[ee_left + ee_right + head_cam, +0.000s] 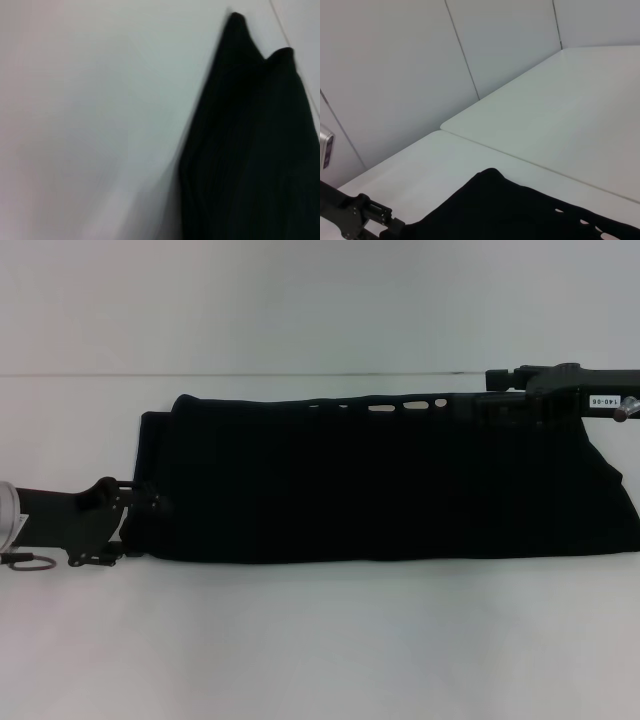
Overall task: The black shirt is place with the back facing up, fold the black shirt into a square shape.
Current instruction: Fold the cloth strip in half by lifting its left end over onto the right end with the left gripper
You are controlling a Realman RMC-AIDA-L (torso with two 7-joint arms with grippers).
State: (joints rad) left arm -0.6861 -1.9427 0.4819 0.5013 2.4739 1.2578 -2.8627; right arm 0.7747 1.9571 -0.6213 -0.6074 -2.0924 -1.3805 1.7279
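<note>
Black cloth, soft, one item: the black shirt lies as a long folded band on the white bench, its long axis running 9 o'clock to 3 o'clock across the head view, with a row of small pale marks along its 12 o'clock edge and a second layer stepping out at the 9 o'clock end. Left claw sits at the band's 9 o'clock end, low corner, touching or just beside the cloth; its fingers are apart, not closed on fabric. Right claw lies at the 1 o'clock corner along the far edge, its fingers likewise apart. Each arm is nearest its own end, so a crosswise fold toward a square would likely carry one end along the long axis over the other. Left wrist view: shirt fills one side as dark ribbed folds ending in two soft peaks against bare bench; no fingers shown. Right wrist view: rounded shirt corner with pale marks near its edge, the left claw farther off beside it, panelled wall behind.
</note>
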